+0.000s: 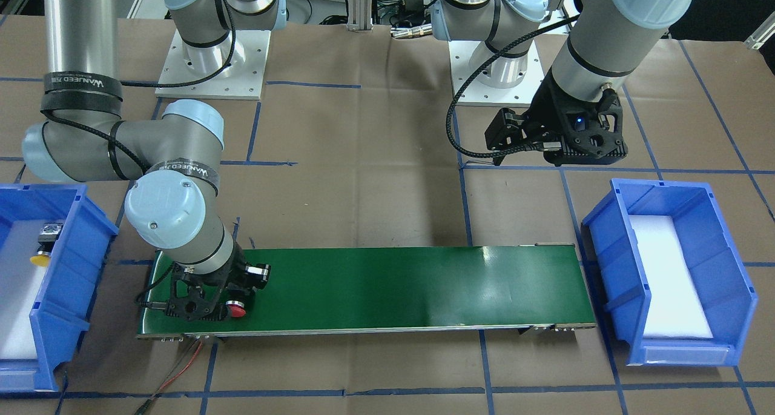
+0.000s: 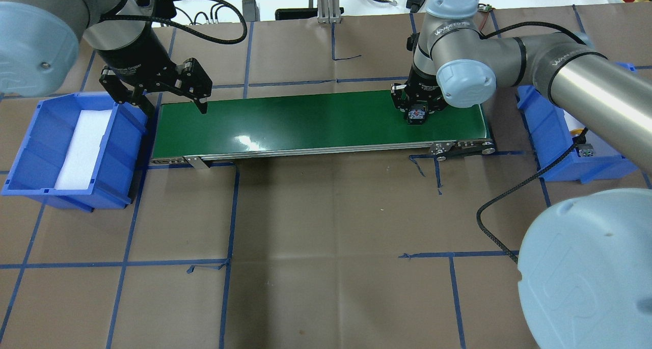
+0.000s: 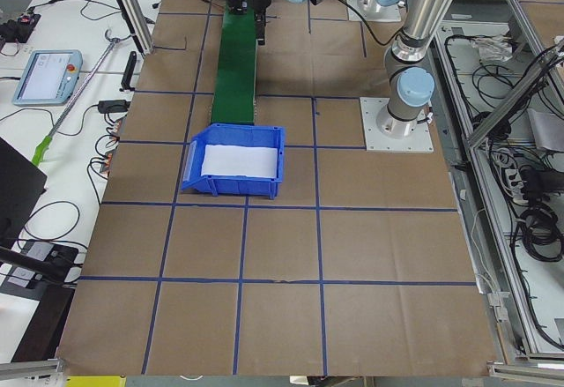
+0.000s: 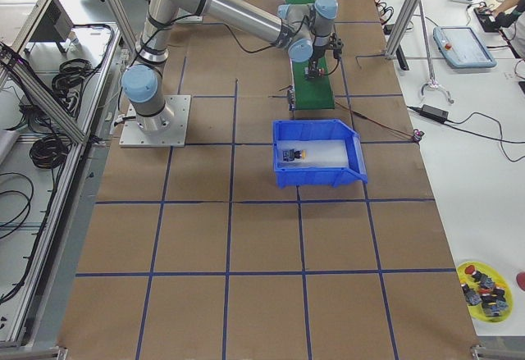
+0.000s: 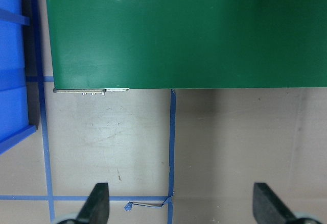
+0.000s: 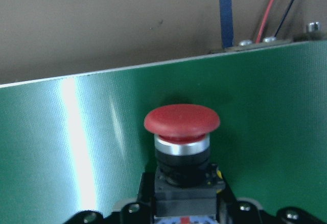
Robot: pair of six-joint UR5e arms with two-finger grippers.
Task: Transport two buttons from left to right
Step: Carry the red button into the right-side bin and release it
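Right wrist-mounted view gives us the red button (image 6: 181, 119), cap up, low over the green belt (image 6: 76, 147), its black body pinched by the right gripper (image 6: 181, 209). From the front we find the yellow button (image 1: 43, 246) lying in the blue bin (image 1: 66, 269) beside that end (on white foam). Our left gripper (image 2: 176, 109) hangs spread wide over the table near the belt's other end.

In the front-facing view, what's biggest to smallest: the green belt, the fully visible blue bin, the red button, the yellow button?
1. Green belt
2. Blue bin
3. Yellow button and red button: both tiny, red partly hidden, too close to rank.
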